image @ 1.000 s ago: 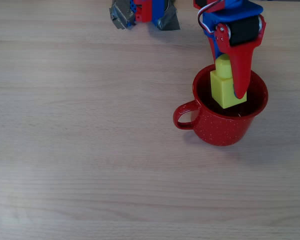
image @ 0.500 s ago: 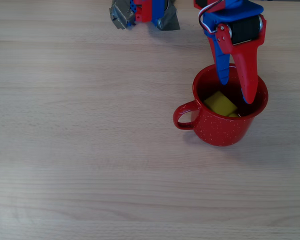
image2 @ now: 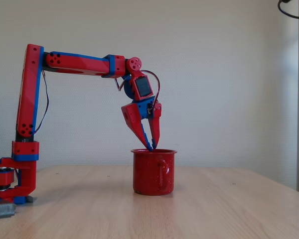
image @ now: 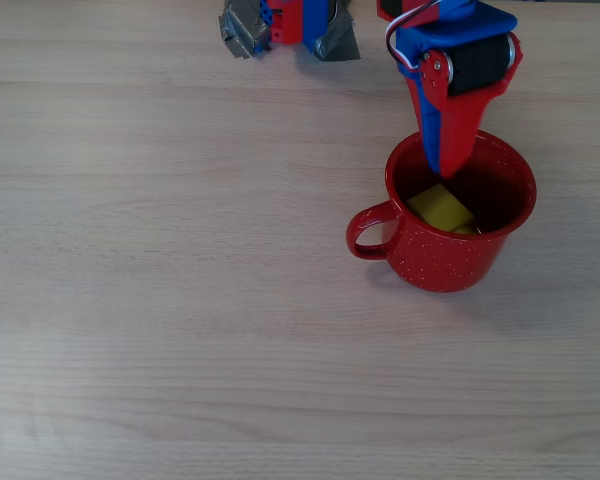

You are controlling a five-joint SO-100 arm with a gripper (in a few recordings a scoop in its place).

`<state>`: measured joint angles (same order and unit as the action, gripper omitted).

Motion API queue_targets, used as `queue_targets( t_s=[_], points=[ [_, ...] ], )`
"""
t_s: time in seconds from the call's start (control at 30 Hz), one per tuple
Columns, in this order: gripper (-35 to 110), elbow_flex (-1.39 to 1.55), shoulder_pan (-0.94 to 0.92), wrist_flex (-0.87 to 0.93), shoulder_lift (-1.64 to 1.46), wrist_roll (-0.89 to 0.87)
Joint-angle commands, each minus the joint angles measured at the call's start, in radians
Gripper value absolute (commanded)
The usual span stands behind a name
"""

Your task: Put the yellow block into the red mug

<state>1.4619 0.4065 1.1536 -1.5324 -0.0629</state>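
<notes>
Yellow block [image: 441,208] lies released inside red mug [image: 450,255]; gripper [image: 446,166], its 2 fingers nearly closed and empty, hangs above the rim.

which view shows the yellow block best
The overhead view: it looks straight down into the red mug, so the yellow block shows lying on the mug's dark bottom, free of the gripper. In the fixed view, taken from the side, the mug's wall hides the block.

yellow block [image: 441,208] inside red mug [image: 446,258]
</notes>
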Motion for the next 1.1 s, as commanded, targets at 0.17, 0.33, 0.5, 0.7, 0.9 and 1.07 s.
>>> queue_targets(
  t_s=[0.17, 0.33, 0.5, 0.7, 0.9, 1.07],
  points=[
    [0, -0.133, -0.026, -0.003, -0.143, -0.041],
    [0, -0.135, -0.084, -0.041, -0.207, -0.026],
    [0, -0.098, -0.172, -0.106, -0.279, -0.009],
    [0, 0.021, -0.296, -0.224, -0.400, -0.008],
    [0, 0.118, -0.367, -0.227, -0.515, -0.038],
    [0, 0.232, -0.373, -0.163, -0.630, -0.035]
  ],
)
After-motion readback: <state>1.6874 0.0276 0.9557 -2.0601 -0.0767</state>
